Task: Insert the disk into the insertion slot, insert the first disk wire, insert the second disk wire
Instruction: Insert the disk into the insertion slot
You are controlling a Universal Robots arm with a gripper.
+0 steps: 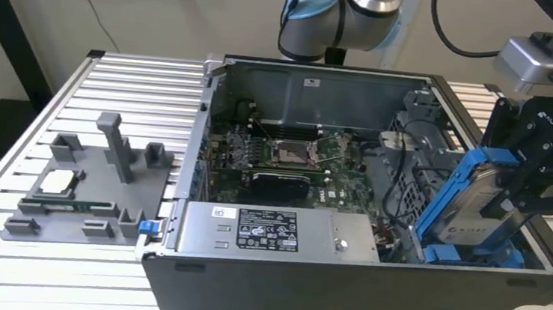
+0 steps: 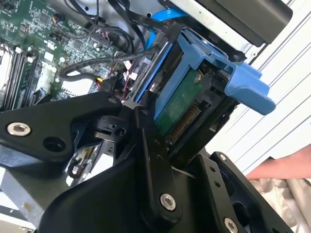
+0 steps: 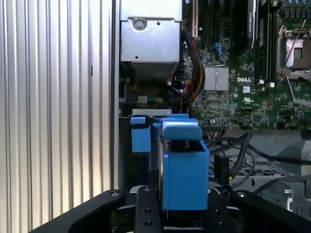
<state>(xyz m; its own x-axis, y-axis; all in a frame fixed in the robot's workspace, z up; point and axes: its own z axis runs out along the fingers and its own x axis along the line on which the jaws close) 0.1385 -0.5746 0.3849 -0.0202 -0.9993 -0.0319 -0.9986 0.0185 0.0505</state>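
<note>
My gripper [image 1: 518,202] is shut on the disk [image 1: 472,210], a silver drive in a bright blue carrier frame. It holds the disk upright on edge at the exterior view's right, inside the open computer case. The disk's lower end reaches down to the insertion slot [image 1: 448,254], a grey cage bay with blue tabs; how deep it sits I cannot tell. In the second wrist view the disk [image 2: 181,104] shows its green board between my black fingers [image 2: 148,145]. The first wrist view has the blue carrier [image 3: 184,167] above the slot's blue tab [image 3: 141,136]. Loose black cables [image 3: 235,145] lie beside the cage.
A grey labelled power-supply box [image 1: 280,234] lies at the case's front and the motherboard [image 1: 287,156] behind it. A grey fixture [image 1: 94,184] with small parts stands on the slatted table [image 1: 6,267] at the exterior view's left. A person's hand [image 2: 286,167] rests outside the case.
</note>
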